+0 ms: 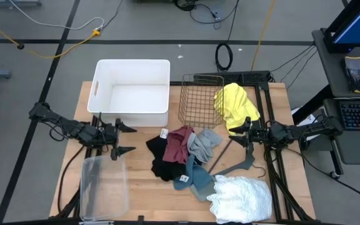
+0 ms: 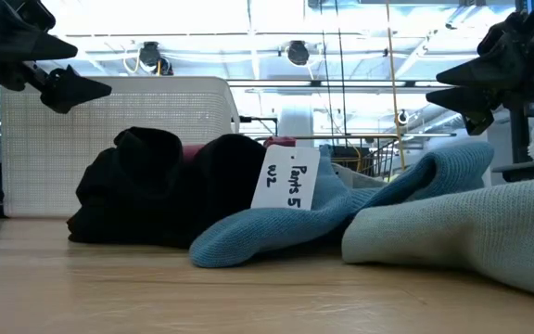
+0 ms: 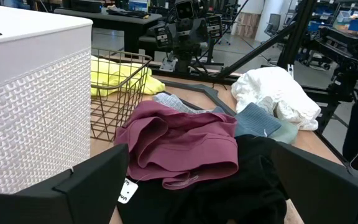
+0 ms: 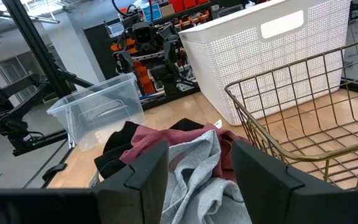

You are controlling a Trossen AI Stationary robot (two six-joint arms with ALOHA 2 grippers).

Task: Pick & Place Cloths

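The cloths lie in a heap mid-table: black (image 1: pixel 161 161), maroon (image 1: pixel 179 142), grey (image 1: pixel 202 142) and blue-grey (image 1: pixel 195 178). The frilly white one (image 1: pixel 242 197) lies near the table's near edge. The yellow one (image 1: pixel 235 105) rests against the wire basket's right side. My left gripper (image 1: pixel 128 139) hovers open left of the heap, facing the maroon cloth (image 3: pixel 185 140). My right gripper (image 1: pixel 246 132) hovers open right of the heap, below the yellow cloth, facing the grey cloth (image 4: pixel 194 177). Neither touches anything.
A white plastic bin (image 1: pixel 132 90) stands at the far left, with a wire basket (image 1: pixel 200 99) to its right. A clear plastic tub (image 1: pixel 104 187) sits near left. A flat grey hanger (image 1: pixel 239 164) lies between heap and right gripper. A paper tag (image 2: pixel 287 176) hangs on the heap.
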